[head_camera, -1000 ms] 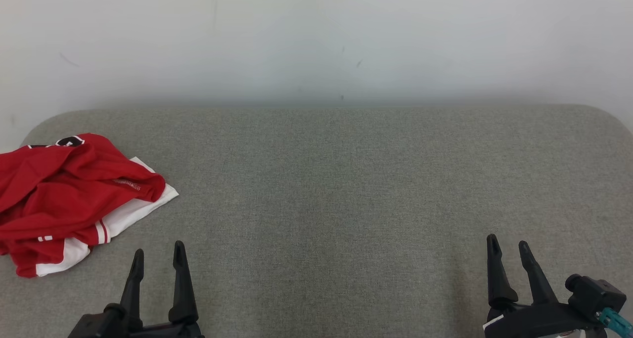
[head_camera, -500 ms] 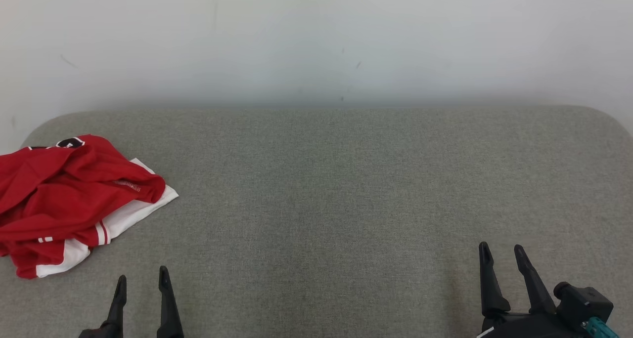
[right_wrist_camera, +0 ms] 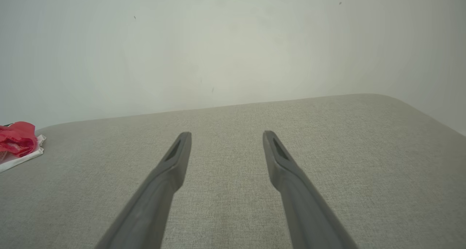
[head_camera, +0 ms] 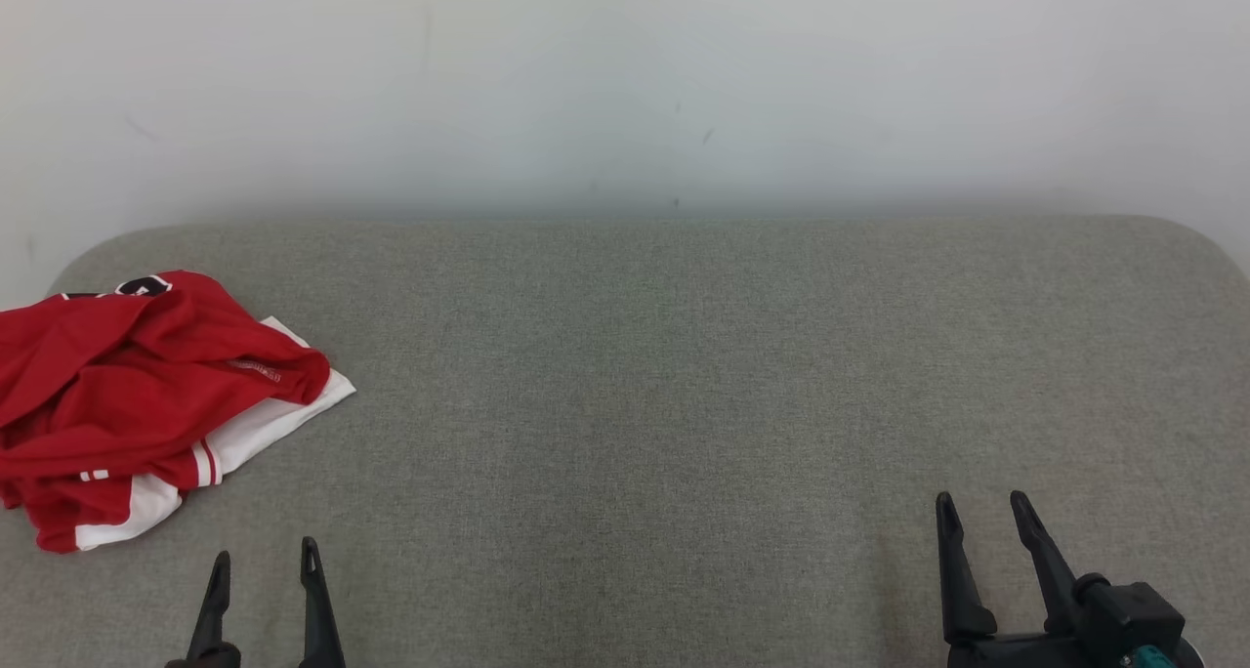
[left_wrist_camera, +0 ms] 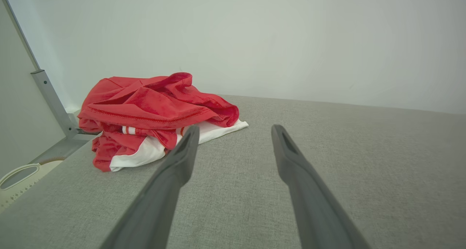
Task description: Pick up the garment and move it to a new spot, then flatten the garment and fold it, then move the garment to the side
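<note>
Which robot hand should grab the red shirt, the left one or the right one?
Probably the left. The left gripper is open and sits near the crumpled red shirt at the left end of the gray surface. The right gripper, also open, is far across at the other end.

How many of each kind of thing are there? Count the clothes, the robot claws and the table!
Crumpled red and white cloth garment: 1
Black two-fingered claws, both open: 2 (left claw, right claw)
Grey fabric-covered table: 1
Total: 4
</note>
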`<state>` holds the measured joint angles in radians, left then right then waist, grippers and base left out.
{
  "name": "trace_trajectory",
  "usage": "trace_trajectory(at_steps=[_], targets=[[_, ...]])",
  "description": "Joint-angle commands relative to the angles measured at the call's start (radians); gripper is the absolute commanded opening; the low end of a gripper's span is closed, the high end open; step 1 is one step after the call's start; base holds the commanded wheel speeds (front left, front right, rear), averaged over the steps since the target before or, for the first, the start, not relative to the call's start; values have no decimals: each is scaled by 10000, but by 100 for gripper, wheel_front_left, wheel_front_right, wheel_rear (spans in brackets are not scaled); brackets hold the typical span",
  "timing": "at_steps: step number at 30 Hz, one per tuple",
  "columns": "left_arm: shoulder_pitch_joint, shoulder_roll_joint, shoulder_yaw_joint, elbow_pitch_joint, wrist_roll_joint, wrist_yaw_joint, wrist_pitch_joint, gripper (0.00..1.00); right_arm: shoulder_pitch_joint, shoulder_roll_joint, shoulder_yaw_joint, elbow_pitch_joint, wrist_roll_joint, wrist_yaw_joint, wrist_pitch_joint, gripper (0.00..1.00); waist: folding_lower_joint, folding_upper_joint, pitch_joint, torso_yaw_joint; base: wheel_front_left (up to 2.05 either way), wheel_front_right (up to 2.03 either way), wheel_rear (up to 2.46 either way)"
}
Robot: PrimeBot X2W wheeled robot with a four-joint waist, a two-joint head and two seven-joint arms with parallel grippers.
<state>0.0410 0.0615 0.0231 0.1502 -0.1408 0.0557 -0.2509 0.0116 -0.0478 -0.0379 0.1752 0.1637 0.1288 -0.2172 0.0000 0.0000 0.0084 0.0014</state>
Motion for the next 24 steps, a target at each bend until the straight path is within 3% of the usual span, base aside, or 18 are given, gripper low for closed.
trace_trajectory(at_steps=[1, 15, 24], targets=[[152, -31, 80, -9, 280, 11, -85, 100, 128, -38, 33, 21, -226, 32, -95, 100, 0, 0, -22, 9, 0, 0, 0], [302, -49, 534, 344, 1279, -120, -141, 100, 298, -41, -30, 437, -1239, 34, -504, 100, 0, 0, -280, 113, 0, 0, 0], [247, 78, 393, 161, 1195, -819, -141, 100, 320, -36, -450, 357, -1143, 34, -504, 100, 0, 0, -338, 73, 0, 0, 0]])
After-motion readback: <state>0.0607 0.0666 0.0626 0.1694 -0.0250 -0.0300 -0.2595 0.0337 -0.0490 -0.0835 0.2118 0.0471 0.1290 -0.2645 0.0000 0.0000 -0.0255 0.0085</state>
